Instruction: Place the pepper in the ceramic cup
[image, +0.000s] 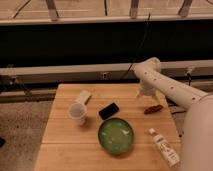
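Gripper hangs low over the right side of the wooden table, just above and left of the pepper; whether it is clenched or released cannot be told. Pepper lies flat on the table near the right edge, well apart from the cup on the left. Between them: a dark phone and a green bowl.

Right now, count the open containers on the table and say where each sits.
2. The ceramic cup stands near the left edge; the green bowl sits front centre. The gripper hovers at the back right, above the pepper. None seems hidden.
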